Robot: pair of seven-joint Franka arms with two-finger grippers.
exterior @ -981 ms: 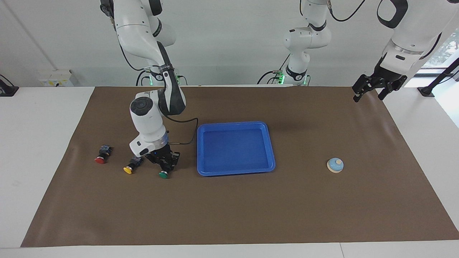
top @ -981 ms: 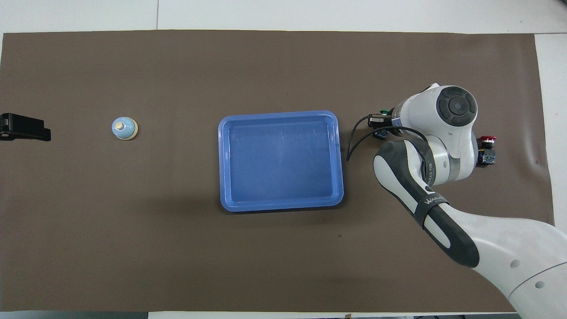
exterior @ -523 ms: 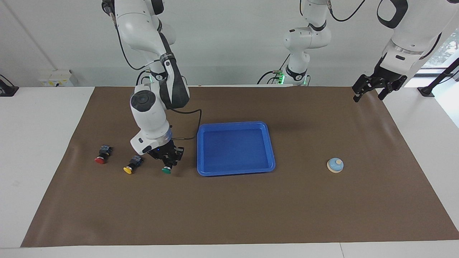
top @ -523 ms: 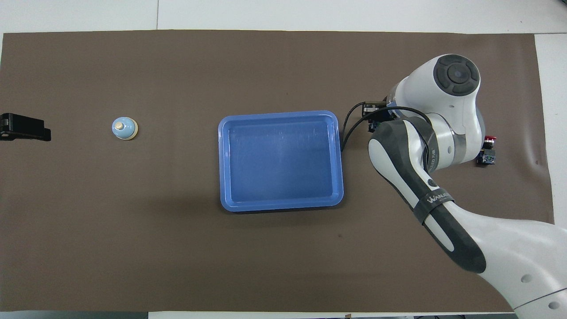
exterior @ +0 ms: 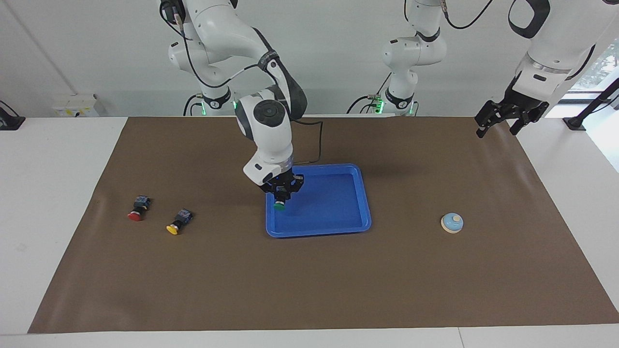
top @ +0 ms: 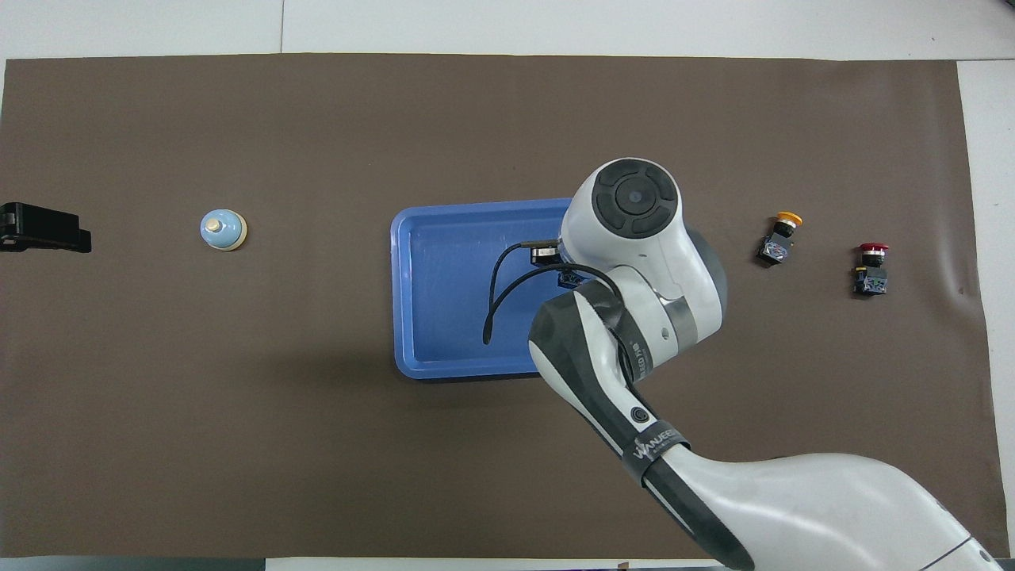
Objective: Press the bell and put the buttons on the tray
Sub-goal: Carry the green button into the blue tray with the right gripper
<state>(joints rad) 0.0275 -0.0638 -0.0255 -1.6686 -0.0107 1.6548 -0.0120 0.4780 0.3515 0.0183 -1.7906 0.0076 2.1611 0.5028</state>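
Green button is arriving over tray.
Your right gripper (exterior: pixel 281 192), clamping the green-capped push-button (exterior: pixel 279 206), is now hovering over the shallow blue plastic tray (exterior: pixel 360 193); release comes next. Left gripper (exterior: pixel 503 118) is waiting, fingers spread, empty.

facing: high, across table, looks at robots | overhead: high, steeply down, forward | both far | shared: brown mat (exterior: pixel 309 270), shallow bright blue plastic tray (top: pixel 412 301)

Tray (exterior: pixel 338 227) floor bare beside green button (exterior: pixel 279 206).

- Tray (exterior: pixel 338 228): showing bright blue.
- Buttons: capping green (exterior: pixel 279 207), yellow (exterior: pixel 172 229), red (exterior: pixel 134 216).
- Bell (exterior: pixel 452 223): showing pale blue, cream.
- Mat (exterior: pixel 309 280): lying plain brown.
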